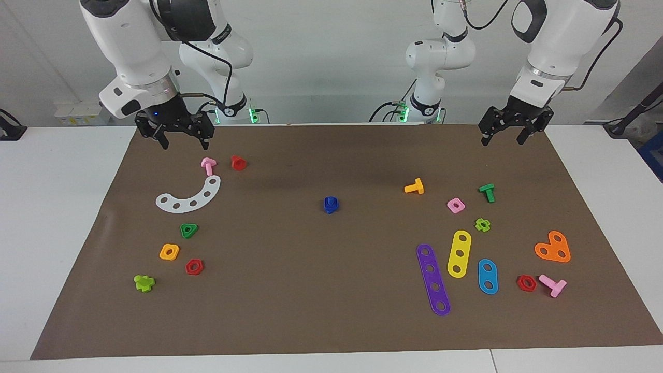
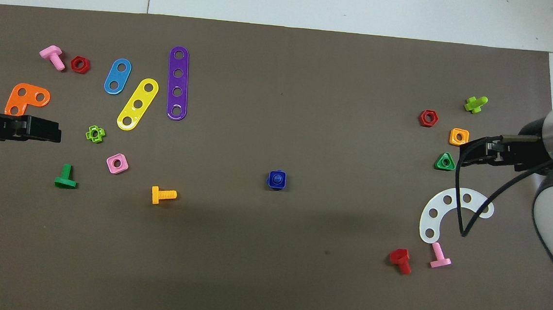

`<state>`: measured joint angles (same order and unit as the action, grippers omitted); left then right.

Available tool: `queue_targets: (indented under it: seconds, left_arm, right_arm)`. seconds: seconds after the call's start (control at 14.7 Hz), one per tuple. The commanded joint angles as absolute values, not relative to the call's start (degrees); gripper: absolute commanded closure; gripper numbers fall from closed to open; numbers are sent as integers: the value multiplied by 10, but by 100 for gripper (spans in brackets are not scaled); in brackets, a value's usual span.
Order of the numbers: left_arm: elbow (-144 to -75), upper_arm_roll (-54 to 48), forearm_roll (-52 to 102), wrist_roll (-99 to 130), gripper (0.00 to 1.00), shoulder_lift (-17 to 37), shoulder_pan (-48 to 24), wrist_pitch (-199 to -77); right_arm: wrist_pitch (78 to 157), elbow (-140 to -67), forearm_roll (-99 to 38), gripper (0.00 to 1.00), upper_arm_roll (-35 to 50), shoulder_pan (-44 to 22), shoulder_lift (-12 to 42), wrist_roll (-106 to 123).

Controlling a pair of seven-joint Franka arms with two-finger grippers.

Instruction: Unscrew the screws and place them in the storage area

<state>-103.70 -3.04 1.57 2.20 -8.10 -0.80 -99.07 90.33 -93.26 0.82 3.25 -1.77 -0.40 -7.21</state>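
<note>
Resting mid-mat, blue screw (image 1: 331, 204) (image 2: 276, 180); overhead shows nut

facing camera high, overhead steep, mat (image 1: 331, 311) shared

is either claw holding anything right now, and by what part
Nothing is held. The left claw and right claw both hang open and empty; the blue screw sits untouched mid-mat.

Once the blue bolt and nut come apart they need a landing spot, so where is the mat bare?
Bare mat surrounds the blue bolt and nut, between the orange bolt and the white curved strip. Crowded: the purple strip cluster toward the left arm's end, the green triangular nut group toward the right's. Both grippers wait open, left gripper, right gripper.
</note>
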Motion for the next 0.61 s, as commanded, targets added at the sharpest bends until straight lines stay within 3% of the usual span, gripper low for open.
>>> queue_targets:
  seconds: [0.0,0.54]
  left_arm:
    - [-1034,-29,4,23,0,-78,-12,-993]
    - [-1034,-29,4,23,0,-78,-16,-990]
  right_arm:
    - [906,-947,-8,0,38,-6,-18,-54]
    - [905,-947,-8,0,38,-6,-18,-54]
